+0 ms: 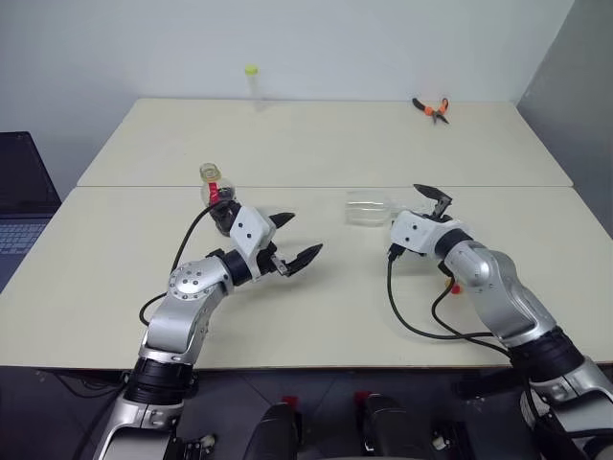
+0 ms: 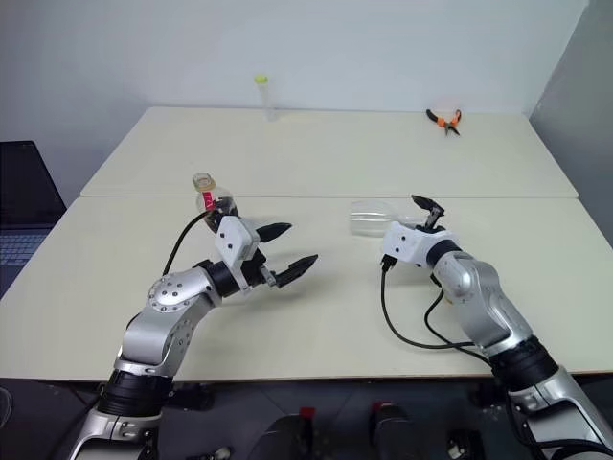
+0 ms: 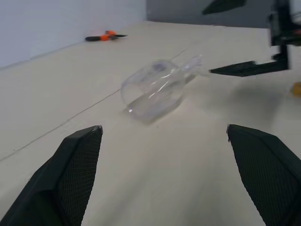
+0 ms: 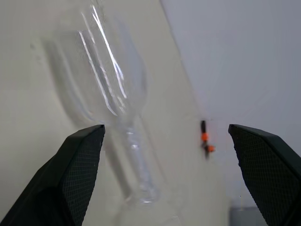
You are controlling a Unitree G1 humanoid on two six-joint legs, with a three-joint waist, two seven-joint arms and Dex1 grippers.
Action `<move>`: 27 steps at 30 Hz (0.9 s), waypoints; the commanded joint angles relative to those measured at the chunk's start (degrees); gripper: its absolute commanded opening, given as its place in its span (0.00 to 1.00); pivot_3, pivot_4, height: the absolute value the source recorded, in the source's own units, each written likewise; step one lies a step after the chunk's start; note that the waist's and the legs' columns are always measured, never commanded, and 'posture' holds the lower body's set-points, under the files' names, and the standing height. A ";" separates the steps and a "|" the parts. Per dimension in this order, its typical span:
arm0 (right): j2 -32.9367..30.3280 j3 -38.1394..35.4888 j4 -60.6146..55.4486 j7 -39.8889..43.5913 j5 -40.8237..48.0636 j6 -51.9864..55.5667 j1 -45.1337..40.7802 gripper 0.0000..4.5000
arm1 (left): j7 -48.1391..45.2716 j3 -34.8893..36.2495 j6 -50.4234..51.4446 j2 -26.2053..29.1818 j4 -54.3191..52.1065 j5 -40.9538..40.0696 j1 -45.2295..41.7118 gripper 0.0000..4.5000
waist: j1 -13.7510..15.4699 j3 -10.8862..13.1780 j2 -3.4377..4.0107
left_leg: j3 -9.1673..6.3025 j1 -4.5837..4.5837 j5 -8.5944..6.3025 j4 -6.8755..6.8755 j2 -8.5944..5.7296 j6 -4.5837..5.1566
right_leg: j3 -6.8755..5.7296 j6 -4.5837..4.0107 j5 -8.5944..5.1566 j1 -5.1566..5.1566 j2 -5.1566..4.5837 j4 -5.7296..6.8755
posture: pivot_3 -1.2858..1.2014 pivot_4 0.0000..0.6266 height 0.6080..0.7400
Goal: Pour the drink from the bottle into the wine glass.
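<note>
Between the two pincers, on the cream tabletop (image 1: 316, 144), we count one wine glass (image 1: 369, 208), lying on its side, its stem toward the right pincer (image 1: 433, 203) and its mouth toward the left pincer (image 1: 295, 240). In the right wrist view the stem runs up between that pincer's spread fingers (image 4: 70, 179), not touched by them. The left pincer also stands wide open and holds nothing; in its wrist view the glass lies ahead of it, well apart from its fingertips (image 3: 80, 150).

We count one bottle (image 1: 215, 188), upright just behind the left pincer's wrist, with a red label at the neck; dark drink (image 1: 222, 207) shows in its belly, partly hidden by the wrist.

Beyond both pincers, at the far edge, we see one tall thin tube (image 1: 251, 80) with a yellow-green cap, and far beyond the right pincer one pair of orange-handled pliers (image 1: 431, 107).

The tabletop is made of two pale slabs meeting at one seam, which runs across just behind the bottle and glass. A plain pale wall (image 1: 316, 43) backs it. One dark laptop (image 1: 19, 206) sits off the tabletop's left side.
</note>
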 commanded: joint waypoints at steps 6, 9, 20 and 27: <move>3.65 3.80 19.60 -12.52 -12.41 -7.67 -6.70 1.00 | -3.16 -0.21 0.06 0.47 -0.68 -0.77 -0.91 1.00 | -0.05 0.00 0.00 | 0.03 -0.03 0.00 0.04 -0.05 0.00 | 0.04 -0.26 0.16 0.00 -0.04 -0.02 | 0.52 0.24 1.00; 5.32 4.85 25.77 -16.14 -15.41 -8.26 -9.80 1.00 | -3.28 -0.30 0.15 0.34 -0.74 -0.73 -1.09 1.00 | -0.18 0.00 0.00 | 0.08 0.03 0.00 0.06 -0.01 0.00 | 0.07 -0.25 0.16 0.01 0.00 0.02 | 0.52 0.24 1.00; 11.10 6.41 41.22 -22.47 -18.40 -10.40 -16.05 0.89 | -2.52 -0.32 0.58 -0.63 -1.03 -0.57 -1.23 1.00 | -0.52 0.00 0.00 | 0.06 0.07 0.00 0.07 0.00 0.01 | 0.06 -0.35 0.23 0.01 0.10 0.07 | 0.52 0.24 1.00; 12.48 6.34 47.99 -24.88 -18.26 -10.41 -18.42 0.35 | -2.17 -0.41 0.76 -1.24 -0.70 -0.52 -1.75 1.00 | -1.20 0.00 0.00 | 0.05 0.11 0.01 0.07 -0.01 0.02 | 0.06 -0.35 0.25 0.04 0.10 0.11 | 0.52 0.24 1.00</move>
